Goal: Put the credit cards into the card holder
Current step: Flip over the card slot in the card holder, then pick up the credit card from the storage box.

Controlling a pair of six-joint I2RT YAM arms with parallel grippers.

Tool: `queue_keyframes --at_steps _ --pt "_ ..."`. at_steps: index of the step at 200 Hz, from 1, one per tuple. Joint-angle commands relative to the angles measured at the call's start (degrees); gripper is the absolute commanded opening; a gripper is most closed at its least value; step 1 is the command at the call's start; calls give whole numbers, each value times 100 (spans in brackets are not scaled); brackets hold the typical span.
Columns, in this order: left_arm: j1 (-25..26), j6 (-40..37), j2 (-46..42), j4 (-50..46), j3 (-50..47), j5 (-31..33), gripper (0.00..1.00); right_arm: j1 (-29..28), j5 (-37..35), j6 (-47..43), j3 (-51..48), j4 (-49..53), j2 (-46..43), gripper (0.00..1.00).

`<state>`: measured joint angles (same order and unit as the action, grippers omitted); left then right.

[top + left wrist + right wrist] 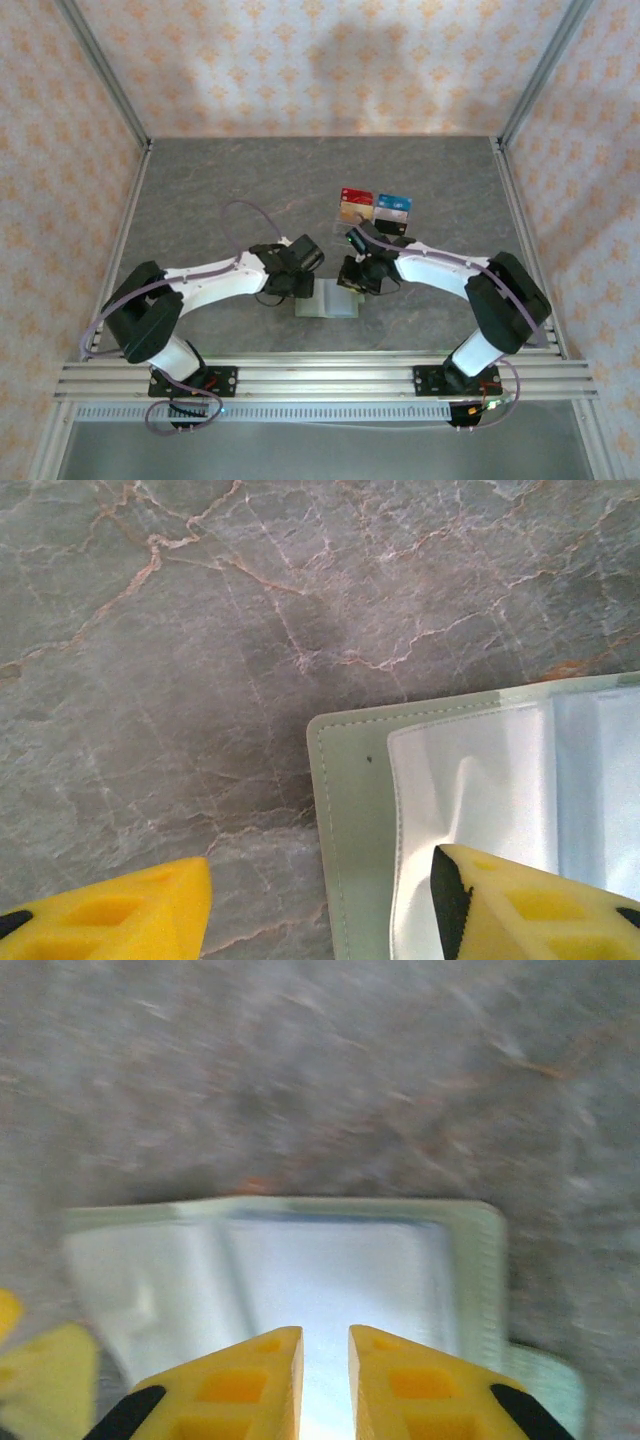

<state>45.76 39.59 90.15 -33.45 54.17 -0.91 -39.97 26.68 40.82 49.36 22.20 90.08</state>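
Observation:
The card holder (328, 304) lies open on the table between my two grippers, sage-green border (348, 820) around pale inner pockets (330, 1260). My left gripper (320, 910) is open and straddles its left edge, one finger over the table and the other over a pale pocket. Low over the right pocket, my right gripper (325, 1345) has its fingers drawn almost together, with a thin slit and nothing seen in it. The credit cards (372, 206), red, blue, gold and dark, sit farther back, just beyond the right gripper (358, 278).
The cards rest in a clear tray (338, 213) behind the wallet. The wallet's snap tab (545, 1380) sticks out at its right side. A yellow finger (40, 1370) of the left gripper shows at the wallet's left edge. Aluminium frame posts bound the table.

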Motion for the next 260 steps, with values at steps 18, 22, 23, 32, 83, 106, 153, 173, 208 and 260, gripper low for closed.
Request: queue_keyframes --at_steps 18,22,23,32,83,106,153,173,208,260 --pt "39 -176 361 37 46 249 58 -13 -559 -115 -164 291 -150 19" --pt "39 -178 389 60 33 249 58 -12 -584 -125 -164 307 -126 18" --pt "39 -174 403 63 24 249 58 -12 -588 -126 -164 305 -120 18" --pt "36 -163 464 96 -26 258 57 -11 -650 -144 -168 290 -58 18" --pt "55 -33 386 278 -433 202 53 -2 -1006 -137 -80 264 135 18" --pt "63 13 325 403 -520 127 51 15 -1141 -96 -82 179 45 18" --pt "92 4 496 480 -339 108 50 15 -1649 -621 601 867 -390 28" --pt "88 13 526 495 -318 109 50 11 -2131 -1085 1108 1443 -511 37" --pt "86 13 507 480 -320 113 50 15 -3248 -2266 2395 2417 -132 49" --pt "90 31 510 471 -332 117 50 15 -3806 -3973 3776 2952 1081 43"
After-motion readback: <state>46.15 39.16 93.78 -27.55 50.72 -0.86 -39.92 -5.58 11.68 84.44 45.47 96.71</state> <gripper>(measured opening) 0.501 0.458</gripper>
